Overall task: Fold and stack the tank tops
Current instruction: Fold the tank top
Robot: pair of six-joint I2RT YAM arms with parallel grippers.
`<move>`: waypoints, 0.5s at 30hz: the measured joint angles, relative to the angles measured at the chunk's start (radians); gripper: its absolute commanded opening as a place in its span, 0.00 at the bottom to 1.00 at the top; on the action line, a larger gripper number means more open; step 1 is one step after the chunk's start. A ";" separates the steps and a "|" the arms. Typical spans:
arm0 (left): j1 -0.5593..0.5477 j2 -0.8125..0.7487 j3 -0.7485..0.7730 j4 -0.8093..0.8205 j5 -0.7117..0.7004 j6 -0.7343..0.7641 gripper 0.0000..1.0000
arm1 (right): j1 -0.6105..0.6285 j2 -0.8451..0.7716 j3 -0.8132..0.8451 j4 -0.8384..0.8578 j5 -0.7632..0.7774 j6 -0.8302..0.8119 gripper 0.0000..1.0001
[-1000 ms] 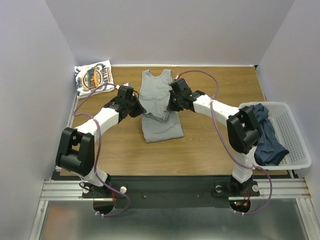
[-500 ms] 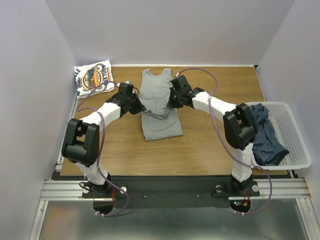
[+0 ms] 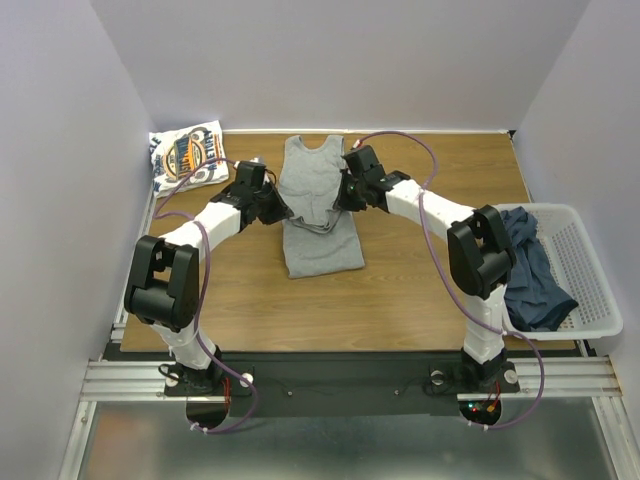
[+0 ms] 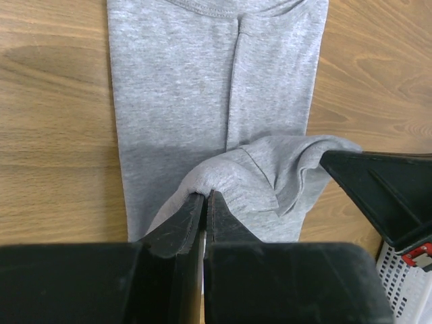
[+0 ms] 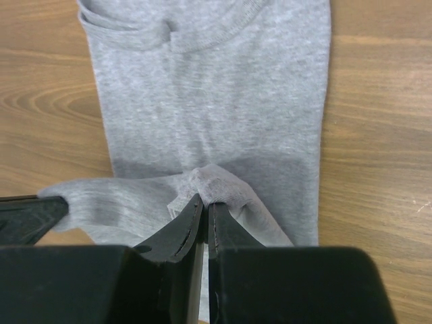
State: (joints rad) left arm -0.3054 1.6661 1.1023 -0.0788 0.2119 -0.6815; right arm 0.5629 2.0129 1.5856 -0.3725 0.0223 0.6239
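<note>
top external view: the grey tank top lies lengthwise in the middle of the desk, neck toward the far edge. both arms reach in from either side of it. the left gripper is pinched tight on a bunched bit of the grey cloth at its left side. the left wrist cam shows those fingers closed with basically no gap and the fabric humped up over the tips. same deal for the right gripper: on the right wrist cam its fingers are clamped on a little peak of cloth, with a raised fold sagging between the two grippers.

the white tank top sits folded in the far left corner. it has a round blue-and-orange logo, but the lettering is too small to read. the dark blue tank tops are heaped in the white mesh basket at the right edge.
</note>
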 measured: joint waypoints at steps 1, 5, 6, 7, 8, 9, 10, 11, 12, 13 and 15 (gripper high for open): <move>0.000 0.000 0.002 -0.001 0.002 0.000 0.00 | 0.000 0.000 0.006 0.000 -0.001 0.000 0.06; 0.002 0.000 0.022 -0.001 0.009 0.000 0.00 | -0.001 0.000 0.017 0.000 -0.002 -0.001 0.06; 0.004 0.000 0.029 -0.002 0.009 0.000 0.00 | -0.002 0.000 0.017 0.000 -0.002 -0.002 0.06; 0.007 0.000 0.039 -0.006 0.009 0.000 0.00 | -0.003 0.000 0.019 -0.001 -0.004 -0.003 0.06; 0.009 0.000 0.045 -0.008 0.009 0.000 0.00 | -0.006 0.000 0.026 -0.002 -0.005 -0.003 0.06; 0.013 0.000 0.056 -0.008 0.010 0.000 0.00 | -0.007 0.000 0.031 -0.002 -0.005 -0.003 0.06; 0.019 0.001 0.065 -0.008 0.011 0.000 0.00 | -0.010 0.002 0.045 -0.002 -0.005 -0.004 0.06; 0.024 0.002 0.072 -0.007 0.012 0.000 0.00 | -0.013 0.004 0.058 -0.001 -0.005 -0.004 0.06; 0.029 0.004 0.079 -0.003 0.014 0.000 0.00 | -0.016 0.007 0.073 0.000 -0.005 -0.004 0.06; 0.034 0.007 0.082 0.000 0.015 0.000 0.00 | -0.019 0.010 0.085 0.001 -0.006 -0.004 0.06; 0.042 0.021 0.092 0.005 0.016 -0.001 0.00 | -0.026 0.015 0.101 0.003 -0.006 -0.004 0.06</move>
State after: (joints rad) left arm -0.2638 1.6871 1.1938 -0.0742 0.2283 -0.6823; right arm 0.5373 2.0277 1.6863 -0.3698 0.0162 0.6201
